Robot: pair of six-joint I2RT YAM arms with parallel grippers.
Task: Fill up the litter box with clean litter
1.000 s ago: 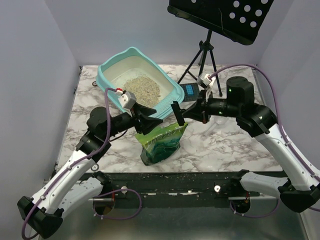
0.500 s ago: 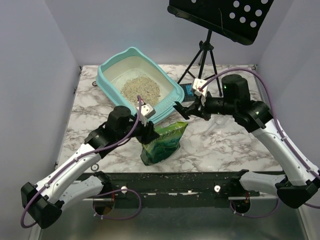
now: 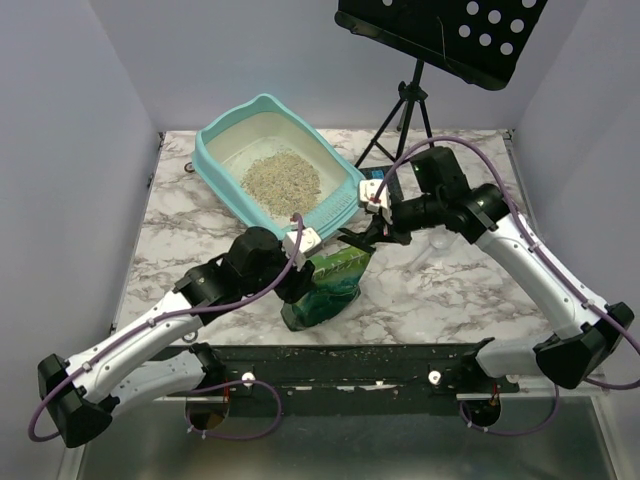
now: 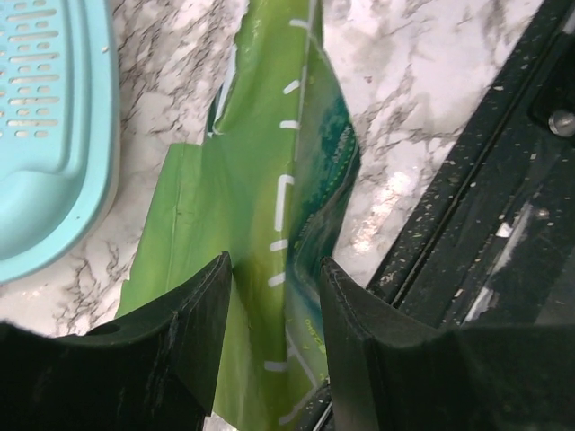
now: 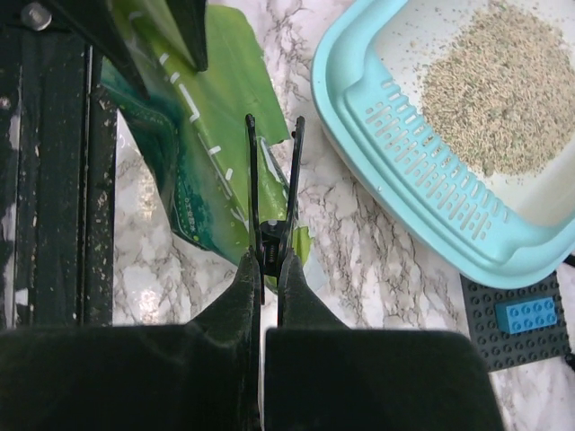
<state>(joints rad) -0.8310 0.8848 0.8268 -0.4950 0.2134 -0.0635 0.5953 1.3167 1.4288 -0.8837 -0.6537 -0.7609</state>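
Note:
The light-teal litter box point(image 3: 218, 142) stands at the back left, with a pile of clean litter point(image 3: 283, 181) on its cream floor. Its slotted rim also shows in the right wrist view point(image 5: 422, 208), as does the litter point(image 5: 503, 90). A green bag point(image 3: 325, 288) stands upright near the front edge. My left gripper point(image 3: 303, 272) is closing round the bag's upper part point(image 4: 260, 180), and green foil fills the gap between the fingers point(image 4: 193, 323). My right gripper point(image 5: 269, 260) is shut on a black clip point(image 5: 274, 180), which hangs over the bag's top corner point(image 5: 202, 135).
A dark baseplate point(image 5: 503, 337) with a blue brick point(image 5: 530, 314) lies right of the litter box. A black music stand point(image 3: 440, 30) on a tripod point(image 3: 405, 110) rises at the back. The black front rail point(image 4: 485, 224) runs just beside the bag.
My left arm has come down to the green bag and its jaws have narrowed onto it. My right gripper has carried the clip down to the bag's top.

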